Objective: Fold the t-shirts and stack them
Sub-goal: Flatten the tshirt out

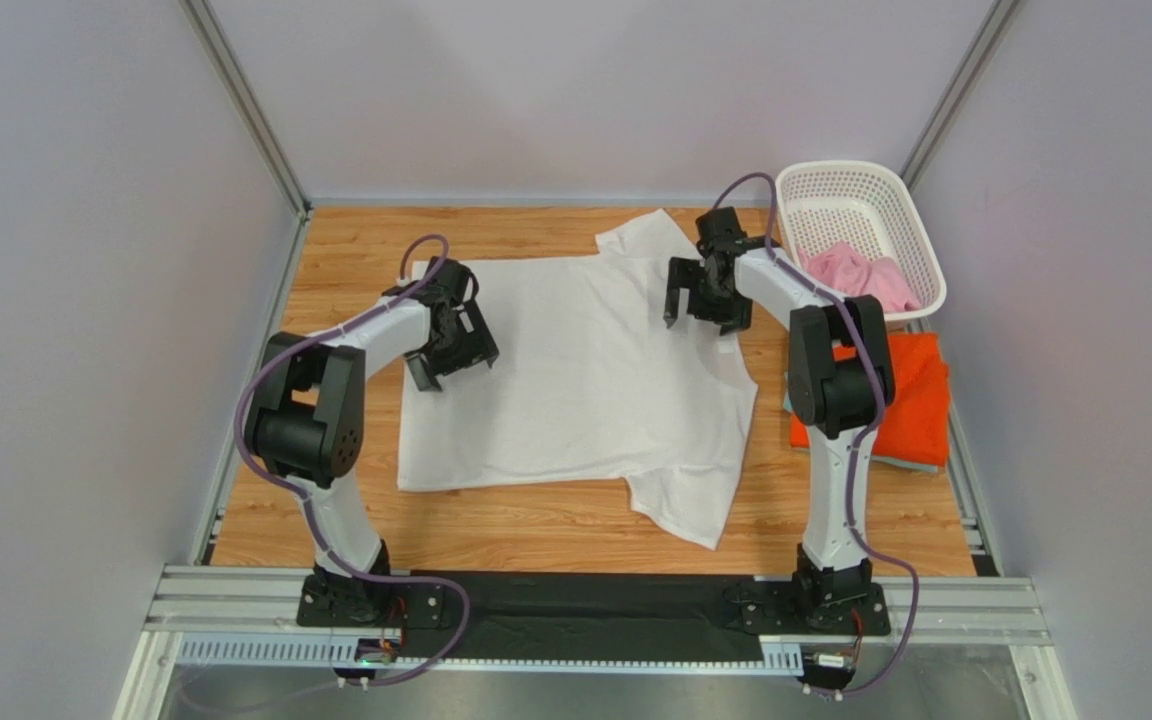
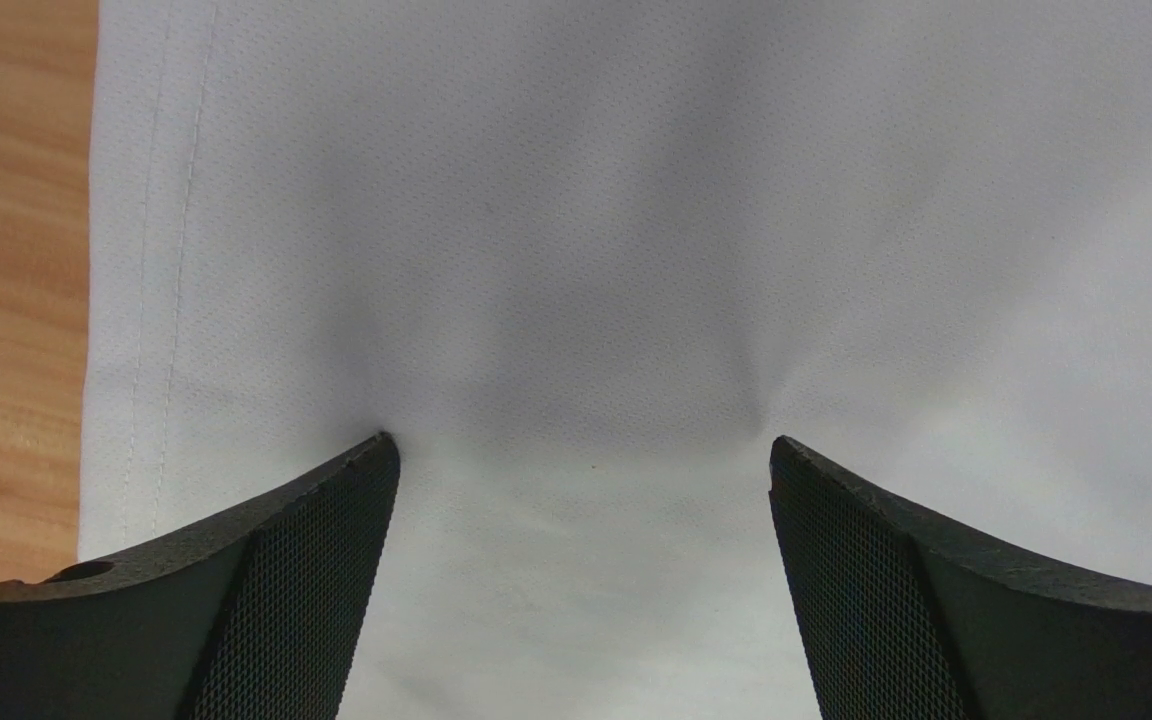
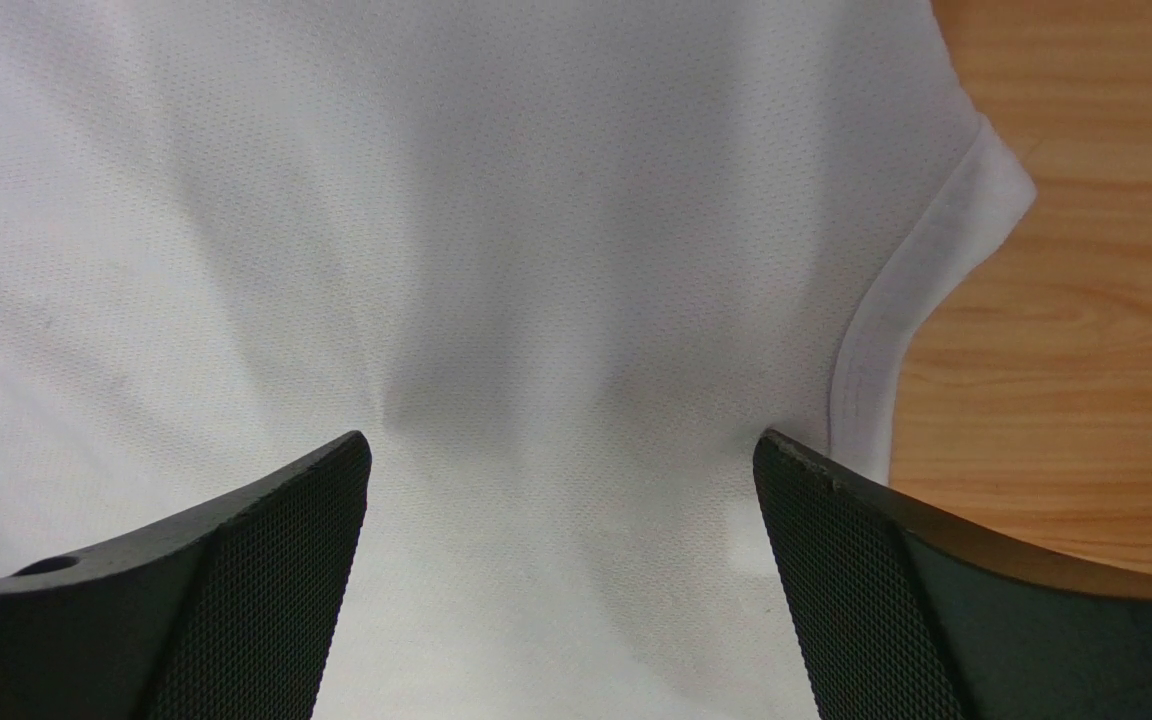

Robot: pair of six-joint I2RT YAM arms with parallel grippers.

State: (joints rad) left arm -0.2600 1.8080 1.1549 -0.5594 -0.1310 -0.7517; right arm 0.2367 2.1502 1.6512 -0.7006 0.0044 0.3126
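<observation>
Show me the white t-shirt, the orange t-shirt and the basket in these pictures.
white t-shirt (image 1: 582,375), top view, middle of its spread body.
orange t-shirt (image 1: 920,398), top view, its right half.
basket (image 1: 853,192), top view, its far lattice wall.

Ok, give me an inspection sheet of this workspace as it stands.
Surface: wooden table.
Job's things: white t-shirt spread flat mid-table; orange t-shirt folded at right edge; pink t-shirt crumpled in basket.
Clutter: nothing seen beyond the basket, far right corner.
Grippers: left pincer open, tips on white t-shirt near its hem; right pincer open, tips beside its collar.
Cables: purple cables looped along both arms.
Surroundings: grey walls, metal frame posts.
</observation>
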